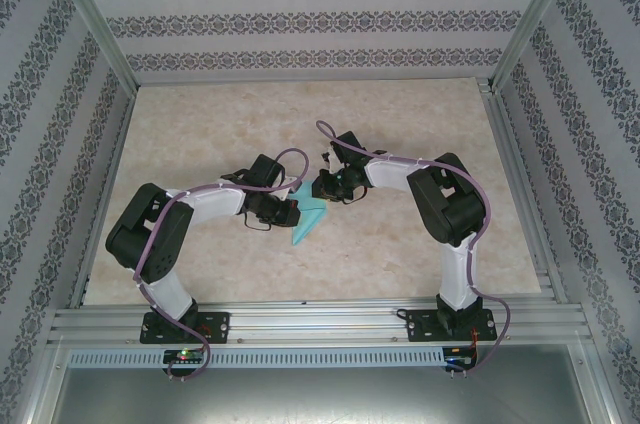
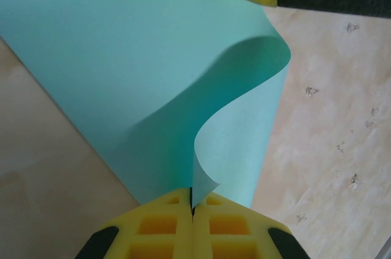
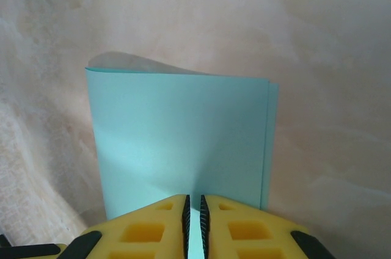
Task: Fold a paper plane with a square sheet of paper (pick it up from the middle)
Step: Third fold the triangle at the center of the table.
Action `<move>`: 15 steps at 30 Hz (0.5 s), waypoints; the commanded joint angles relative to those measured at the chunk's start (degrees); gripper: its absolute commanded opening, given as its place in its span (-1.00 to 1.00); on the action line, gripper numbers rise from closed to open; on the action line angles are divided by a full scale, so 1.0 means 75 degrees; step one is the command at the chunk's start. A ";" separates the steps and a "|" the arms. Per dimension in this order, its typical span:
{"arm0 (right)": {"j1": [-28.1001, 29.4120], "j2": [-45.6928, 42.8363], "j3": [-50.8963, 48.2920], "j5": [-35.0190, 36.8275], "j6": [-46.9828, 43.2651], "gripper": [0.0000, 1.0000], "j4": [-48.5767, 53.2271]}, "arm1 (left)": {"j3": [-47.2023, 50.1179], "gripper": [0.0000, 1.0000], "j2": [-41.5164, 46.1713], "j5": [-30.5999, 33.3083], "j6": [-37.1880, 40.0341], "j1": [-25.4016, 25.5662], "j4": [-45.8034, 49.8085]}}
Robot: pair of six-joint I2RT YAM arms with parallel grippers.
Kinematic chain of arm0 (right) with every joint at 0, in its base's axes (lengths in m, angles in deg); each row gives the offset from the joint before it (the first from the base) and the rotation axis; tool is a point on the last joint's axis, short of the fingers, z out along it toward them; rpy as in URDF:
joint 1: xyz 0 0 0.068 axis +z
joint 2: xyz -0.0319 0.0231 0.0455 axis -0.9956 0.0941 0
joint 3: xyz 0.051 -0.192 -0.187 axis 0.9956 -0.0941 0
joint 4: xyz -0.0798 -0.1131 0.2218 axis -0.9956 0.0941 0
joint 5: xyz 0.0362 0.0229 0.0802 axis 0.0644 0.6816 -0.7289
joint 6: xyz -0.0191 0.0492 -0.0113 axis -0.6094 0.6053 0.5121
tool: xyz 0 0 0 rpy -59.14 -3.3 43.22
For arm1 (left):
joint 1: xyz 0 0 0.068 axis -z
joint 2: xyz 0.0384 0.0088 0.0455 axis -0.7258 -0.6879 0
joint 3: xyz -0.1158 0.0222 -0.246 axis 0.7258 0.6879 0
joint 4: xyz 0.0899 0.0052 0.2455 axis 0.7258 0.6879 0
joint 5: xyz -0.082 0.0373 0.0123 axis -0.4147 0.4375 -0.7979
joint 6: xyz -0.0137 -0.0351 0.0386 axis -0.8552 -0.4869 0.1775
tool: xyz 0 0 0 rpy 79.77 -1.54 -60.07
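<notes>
Left hand [image 2: 192,207] pinches the buckled sheet [image 3: 177,131] while right hand opens; a hard pull could tear or miscrease it.

- We see a pale beige, marbled worktop [image 1: 400,274], edged by metal rails [image 1: 320,319].
- We cannot tell whether the folded turquoise paper [image 1: 306,222] rests on it.

High rear view down onto the table [image 1: 200,134]; two close wrist views; sheet of paper [image 1: 306,224] common to all.
</notes>
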State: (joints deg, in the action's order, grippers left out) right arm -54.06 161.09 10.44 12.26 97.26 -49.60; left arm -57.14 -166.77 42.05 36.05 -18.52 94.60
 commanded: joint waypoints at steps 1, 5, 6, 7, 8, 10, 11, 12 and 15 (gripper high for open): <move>0.0076 0.0239 -0.0037 0.0473 -0.0121 -0.65 0.0520 | -0.0059 -0.86 -0.0101 0.0078 -0.0051 -0.0101 0.0199; 0.0087 0.0250 -0.0042 0.0482 -0.0102 -0.64 0.0518 | -0.0007 -0.85 -0.0066 0.0018 -0.0129 -0.0102 0.0190; 0.0087 0.0252 -0.0046 0.0476 -0.0108 -0.64 0.0513 | 0.0003 -0.85 -0.0065 0.0020 -0.0157 -0.0096 0.0188; 0.0086 0.0250 -0.0041 0.0476 -0.0104 -0.64 0.0517 | 0.0027 -0.85 -0.0065 0.0010 -0.0170 -0.0102 0.0182; 0.0088 0.0250 -0.0040 0.0479 -0.0098 -0.64 0.0514 | 0.0041 -0.85 -0.0072 -0.0011 -0.0188 -0.0101 0.0146; 0.0086 0.0256 -0.0040 0.0476 -0.0085 -0.64 0.0513 | 0.0070 -0.84 -0.0077 -0.0086 -0.0226 -0.0100 0.0084; 0.0097 0.0252 -0.0040 0.0476 -0.0087 -0.64 0.0514 | 0.0084 -0.84 -0.0082 -0.0114 -0.0249 -0.0102 0.0057; 0.0099 0.0258 -0.0029 0.0477 -0.0093 -0.64 0.0507 | 0.0088 -0.84 -0.0097 -0.0115 -0.0253 -0.0102 0.0059; 0.0099 0.0250 -0.0040 0.0486 -0.0091 -0.64 0.0523 | 0.0075 -0.83 -0.0163 -0.0132 -0.0264 -0.0097 0.0093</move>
State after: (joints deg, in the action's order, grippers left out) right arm -53.95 161.09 10.46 12.41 97.28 -49.58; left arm -57.03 -166.82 41.78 35.24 -18.52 94.60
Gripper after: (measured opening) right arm 0.181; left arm 0.085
